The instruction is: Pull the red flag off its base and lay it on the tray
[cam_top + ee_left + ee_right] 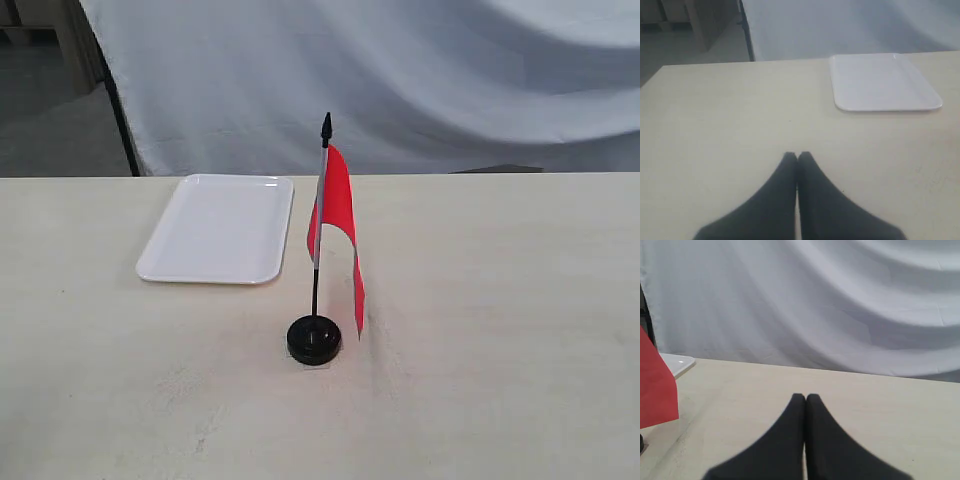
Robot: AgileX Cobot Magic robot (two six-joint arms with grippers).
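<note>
The red flag (335, 215) stands upright on its thin black stick, planted in the round black base (314, 340) near the middle of the table. The white tray (220, 228) lies flat behind and to the left of it, with nothing on it. Neither gripper shows in the exterior view. In the left wrist view my left gripper (797, 156) is shut on nothing above bare tabletop, with the tray (882, 82) further off. My right gripper (805, 397) is also shut and holds nothing; the flag's red cloth (655, 385) hangs at that view's edge.
The pale table (500, 330) stretches wide around the flag. A white cloth backdrop (400, 80) hangs behind the far edge. A dark pole (120, 115) and shelving stand at the back left.
</note>
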